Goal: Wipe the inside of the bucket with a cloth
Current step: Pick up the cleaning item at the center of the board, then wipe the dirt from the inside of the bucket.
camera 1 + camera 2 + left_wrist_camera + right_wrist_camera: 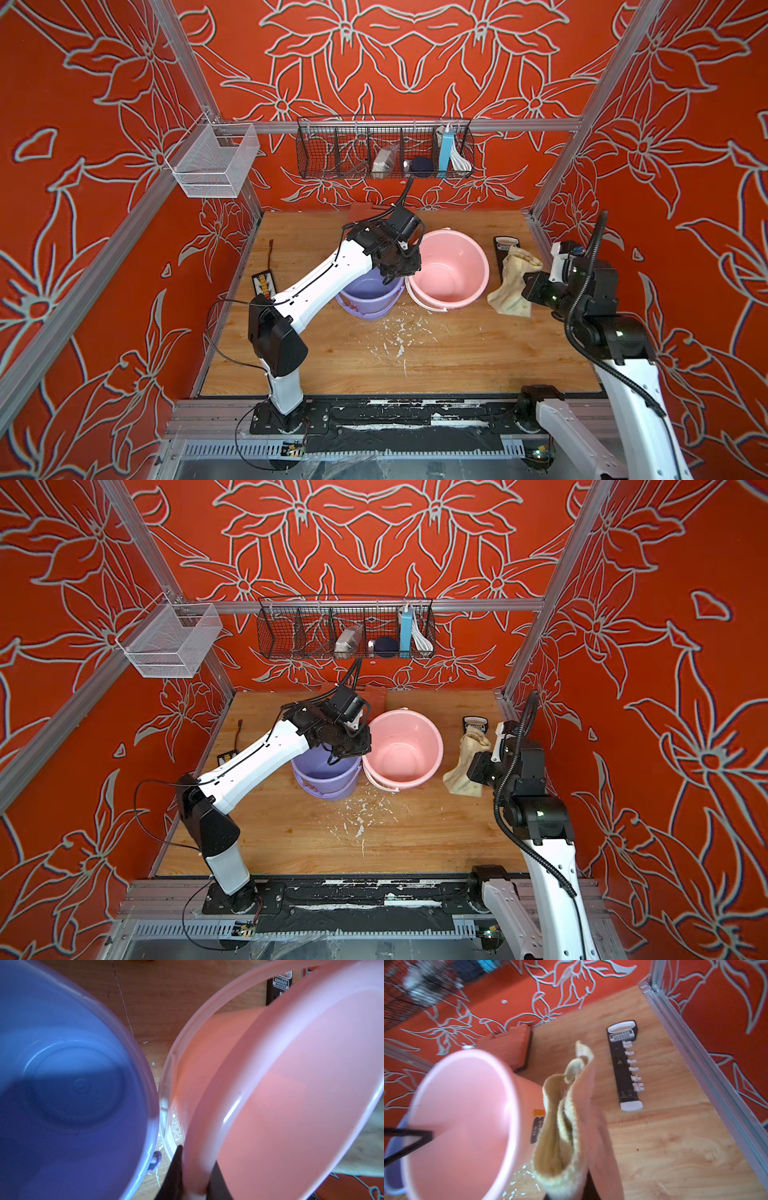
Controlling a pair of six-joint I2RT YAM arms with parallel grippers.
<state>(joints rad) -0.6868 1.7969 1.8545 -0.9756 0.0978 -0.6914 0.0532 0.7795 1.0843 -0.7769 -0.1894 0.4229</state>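
Pickup step: the cloth [513, 282] is being held by the closed right fingers [528, 286] beside the pink bucket [453, 270], whose rim is being clamped by the left fingers [175, 1176]. Carrying it inside is judged next.

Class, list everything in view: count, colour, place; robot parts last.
pink bucket: one, pink, centre of table
purple bucket: one, purple, left of pink bucket
cloth: one, stained cream, right of pink bucket
strip: one, black, table's back right
card: one, black, table's left edge
block: one, red, table's back edge
flakes: many, white, before the buckets
wire basket: one, black, hung at back
mesh basket: one, white, hung at left
left gripper: one, black, shut on pink bucket's rim
right gripper: one, black, shut on cloth
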